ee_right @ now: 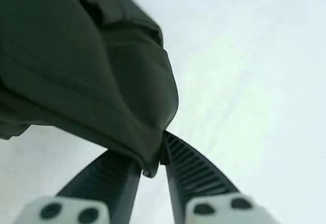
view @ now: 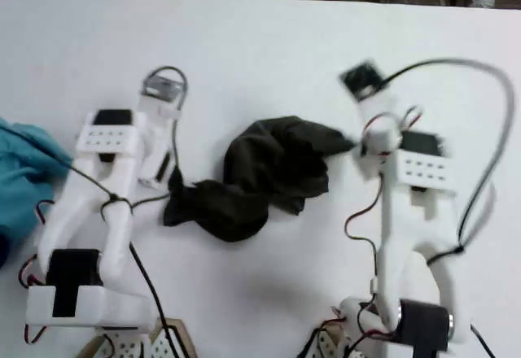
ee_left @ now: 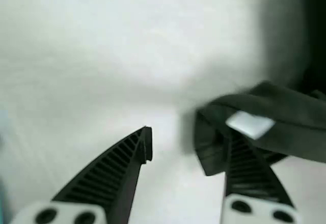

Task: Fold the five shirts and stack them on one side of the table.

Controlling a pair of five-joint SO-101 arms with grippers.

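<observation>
**Inspector:** Item one, the dark shirt point(view: 260, 179). Location?

**Assistant:** Crumpled in a heap at the middle of the surface point(view: 244, 41), between the two arms. Not folded, not stacked.

**Inspector:** Right gripper point(ee_right: 151, 158)?

**Assistant:** Pressed together on a fold at the shirt's edge, on the side nearest that arm. Cloth bulges out just beyond the pinch.

**Inspector:** Left gripper point(ee_left: 189, 147)?

**Assistant:** Spread wide, low over the surface at the shirt's opposite end. One finger is bare. The cloth's edge drapes over the tip of the other and carries a small white patch point(ee_left: 249, 124) (probably a label). Nothing is pinched.

**Inspector:** Handling assessment.

**Assistant:** In my judgement it is light, limp and without stiffness. It will sag and bunch wherever it is unsupported, and a thin pinch could slip. It is best taken at two well-separated edge points, such as a hem, shoulder or collar, so it can be drawn flat before any fold.

**Inspector:** Anything unverified?

**Assistant:** Collar, sleeves and hem cannot be told apart in the heap, so I cannot say which part either gripper is at. A blue shirt point(view: 24, 171) lies at the surface's edge beside the left arm, cut off by the frame. Whether it is folded cannot be told.
</observation>
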